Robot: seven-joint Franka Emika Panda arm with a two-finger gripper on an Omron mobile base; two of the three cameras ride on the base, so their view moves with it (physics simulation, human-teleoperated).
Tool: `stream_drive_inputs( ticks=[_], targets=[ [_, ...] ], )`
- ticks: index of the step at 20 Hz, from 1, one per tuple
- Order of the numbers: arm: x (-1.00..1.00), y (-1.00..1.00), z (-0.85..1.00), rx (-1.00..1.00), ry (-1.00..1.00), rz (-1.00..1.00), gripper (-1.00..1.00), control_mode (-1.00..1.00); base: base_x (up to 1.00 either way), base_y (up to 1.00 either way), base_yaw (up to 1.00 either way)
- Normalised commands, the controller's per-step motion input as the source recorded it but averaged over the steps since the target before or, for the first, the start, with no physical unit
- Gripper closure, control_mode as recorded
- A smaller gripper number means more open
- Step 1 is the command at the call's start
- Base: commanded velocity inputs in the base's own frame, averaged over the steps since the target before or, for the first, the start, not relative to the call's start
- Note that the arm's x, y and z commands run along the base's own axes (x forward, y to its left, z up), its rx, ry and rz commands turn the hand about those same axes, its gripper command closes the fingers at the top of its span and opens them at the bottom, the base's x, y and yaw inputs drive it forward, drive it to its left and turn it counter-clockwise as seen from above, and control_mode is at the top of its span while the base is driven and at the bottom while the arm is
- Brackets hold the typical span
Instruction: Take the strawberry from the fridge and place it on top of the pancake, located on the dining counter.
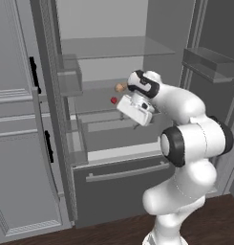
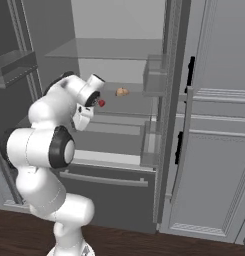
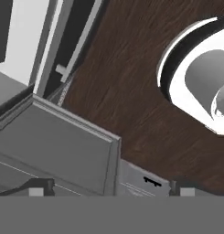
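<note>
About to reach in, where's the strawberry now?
The strawberry sits on a middle glass shelf of the open fridge, beside a small tan item, just ahead of the arm's wrist.

tan lump (image 1: 120,87) on glass shelf | panelled cabinets (image 1: 15,143), black handles | dark wood floor (image 3: 131,91)

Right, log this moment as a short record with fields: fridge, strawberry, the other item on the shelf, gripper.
fridge: fridge stands open, glass shelves showing, bottom drawer shut
strawberry: strawberry lies on a middle shelf inside the fridge, not held
other item: small tan food item on the same shelf, behind the strawberry
gripper: gripper open, empty, in front of the fridge opening, short of the strawberry; its camera looks down at the dark wood floor
</note>
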Motion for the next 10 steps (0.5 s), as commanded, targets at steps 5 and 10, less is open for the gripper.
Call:
stream_drive_inputs(
  ticks=[5, 10],
  targets=[
    [-0.72, -0.04, 0.0, -0.48, -0.27, 0.42, -1.0, -1.0, 0.0, 0.0, 0.0],
    [-0.71, -0.45, -0.02, -0.32, -0.47, 0.37, -1.0, -1.0, 0.0, 0.0, 0.0]
  ],
)
